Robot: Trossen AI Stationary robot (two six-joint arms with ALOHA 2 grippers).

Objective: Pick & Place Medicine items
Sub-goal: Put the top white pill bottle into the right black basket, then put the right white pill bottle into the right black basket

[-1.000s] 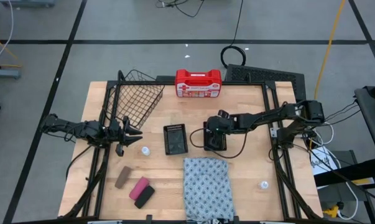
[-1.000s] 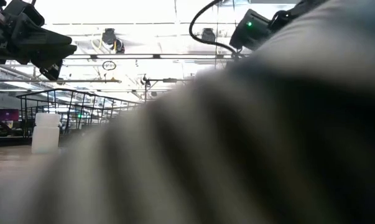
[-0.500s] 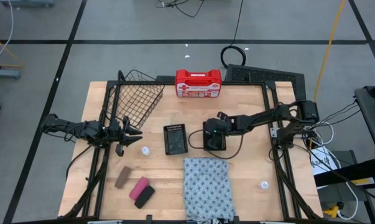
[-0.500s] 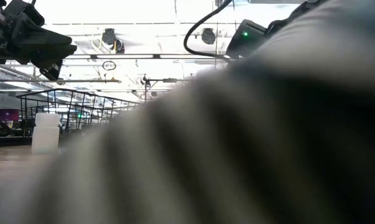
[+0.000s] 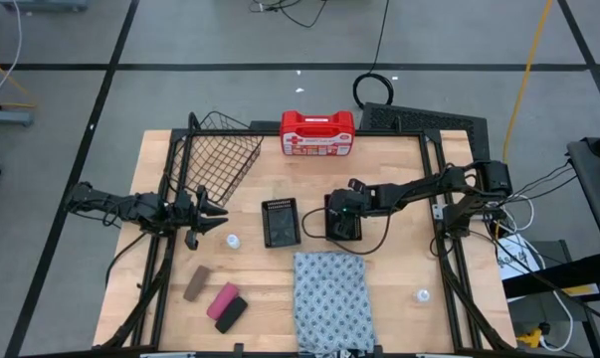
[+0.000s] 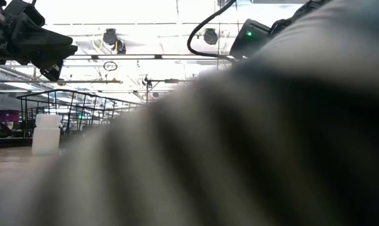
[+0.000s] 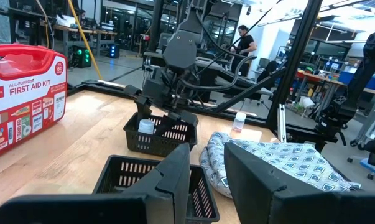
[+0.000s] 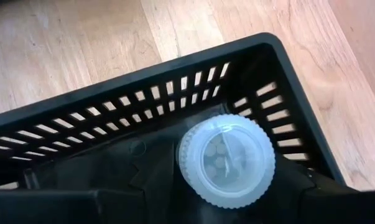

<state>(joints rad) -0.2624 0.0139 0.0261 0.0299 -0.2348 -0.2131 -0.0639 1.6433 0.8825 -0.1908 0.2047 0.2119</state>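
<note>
The right claw (image 5: pixel 337 221) hangs over a black tray (image 8: pixel 143 112) mid-table, fingers parted — a whitish bottle (image 8: pixel 226 160) stands inside the tray, released. The left claw (image 5: pixel 215 216) waits near the left edge, fingers narrowly apart, empty — another bottle (image 5: pixel 234 241) lies just beside it.

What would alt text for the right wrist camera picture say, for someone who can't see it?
Looking down into a black slotted tray on a light wooden table, a small whitish round bottle with a ribbed cap sits in the tray's corner. The right gripper's dark fingers fill the picture's lower edge, close beside the bottle.
</note>
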